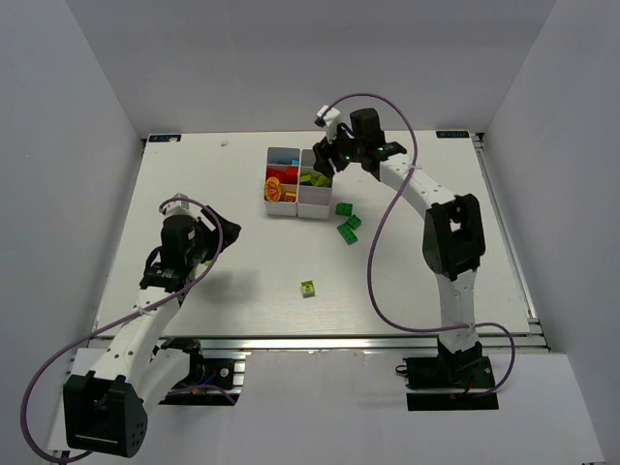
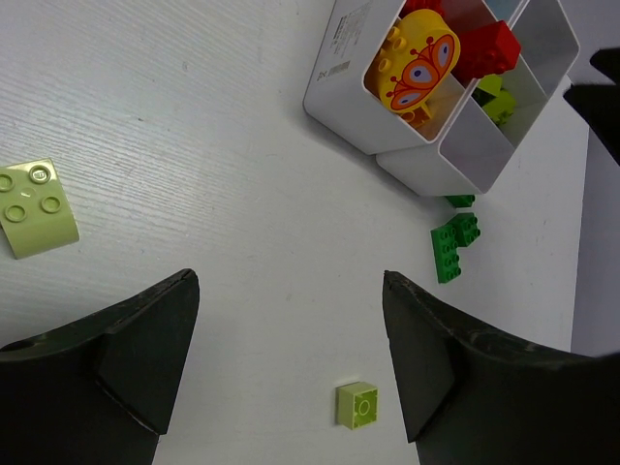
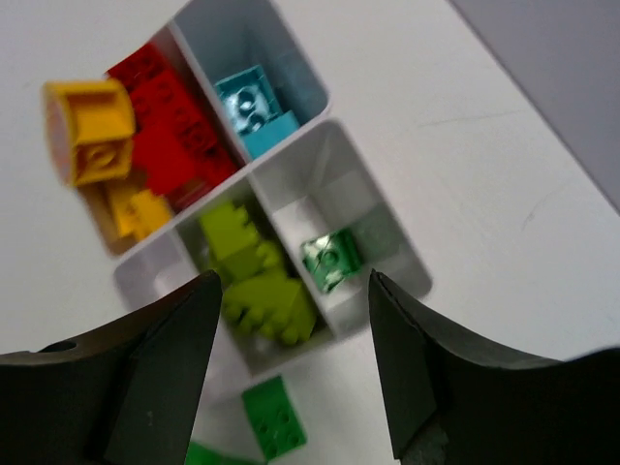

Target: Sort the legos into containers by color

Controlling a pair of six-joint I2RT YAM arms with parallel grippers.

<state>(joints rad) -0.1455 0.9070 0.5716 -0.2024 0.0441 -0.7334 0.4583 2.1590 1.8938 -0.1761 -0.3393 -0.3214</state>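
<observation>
The white containers (image 1: 279,205) stand at the back middle of the table. My right gripper (image 1: 329,161) hangs open just above them with nothing between its fingers. Below it in the right wrist view (image 3: 291,276), the compartments (image 3: 383,208) hold a dark green brick (image 3: 331,260), lime bricks (image 3: 254,281), a light blue brick (image 3: 254,107), red bricks (image 3: 170,126) and yellow pieces (image 3: 92,131). Loose dark green legos (image 1: 348,221) lie right of the tray, and a small lime brick (image 1: 308,288) lies nearer me. My left gripper (image 2: 289,276) is open and empty above the table, the lime brick (image 2: 357,403) well off to its right.
A curved lime brick (image 2: 37,206) lies at the left of the left wrist view. A yellow piece with a butterfly print (image 2: 418,66) tops the tray's near corner (image 2: 334,87). White walls enclose the table on three sides.
</observation>
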